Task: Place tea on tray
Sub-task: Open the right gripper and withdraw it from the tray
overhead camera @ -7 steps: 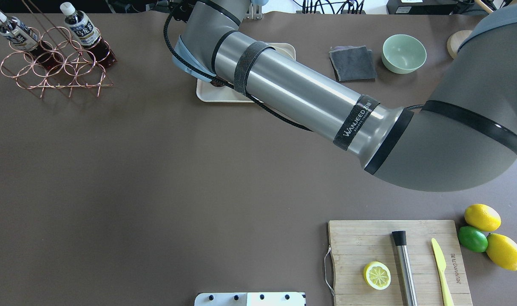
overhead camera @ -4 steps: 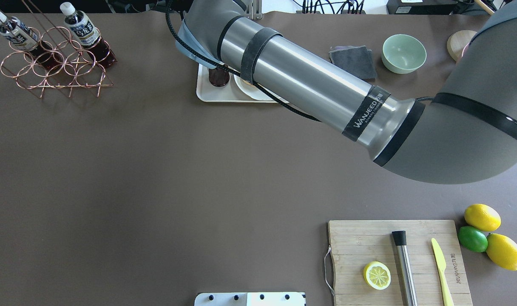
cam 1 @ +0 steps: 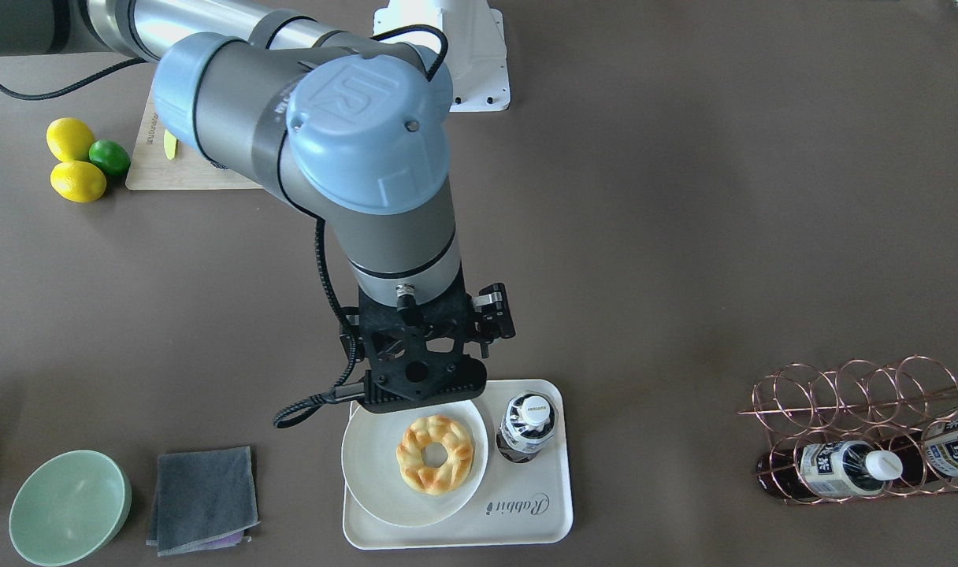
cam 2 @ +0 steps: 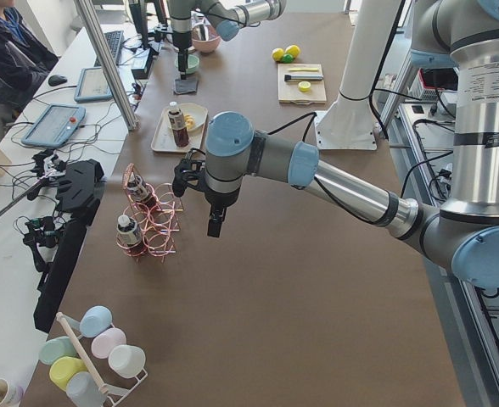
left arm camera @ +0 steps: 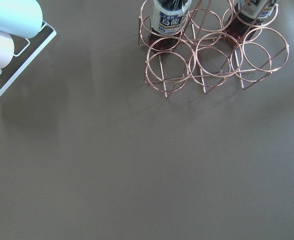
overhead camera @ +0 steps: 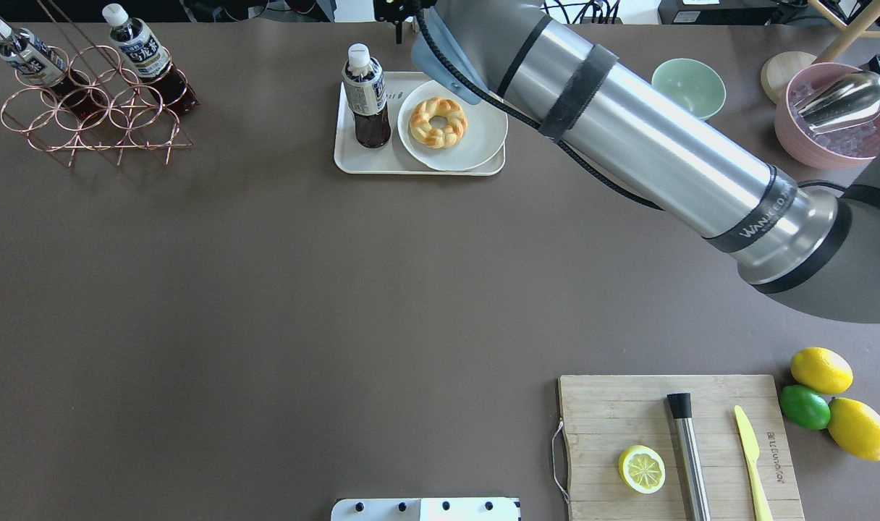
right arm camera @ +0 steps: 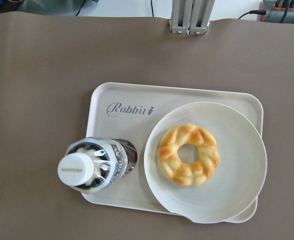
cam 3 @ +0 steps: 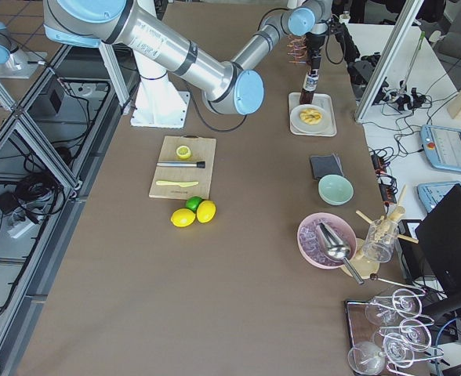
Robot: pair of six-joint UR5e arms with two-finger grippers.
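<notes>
The tea (overhead camera: 365,94) stands upright on the left part of the tray (overhead camera: 349,163), beside a white plate (overhead camera: 483,137) with a ring pastry (overhead camera: 438,121). No gripper touches it. It also shows in the front view (cam 1: 526,425) and, from above, in the right wrist view (right arm camera: 94,167), on the tray (right arm camera: 122,95). My right gripper (cam 1: 424,378) hangs above the tray's near edge. Its fingers are hidden under its black body, so I cannot tell whether it is open. My left gripper (cam 2: 215,225) hangs over bare table near the wire rack, and I cannot tell its state.
A copper wire rack (overhead camera: 92,116) at the far left holds two more bottles. A green bowl (overhead camera: 687,90), a grey cloth (cam 1: 203,498) and a pink bowl of ice (overhead camera: 838,116) stand right of the tray. A cutting board (overhead camera: 606,405) and lemons (overhead camera: 821,369) are near right.
My right arm has swung up and to the right, off the tray. The bottle and the plate with the pastry, covered before, now show in full.
</notes>
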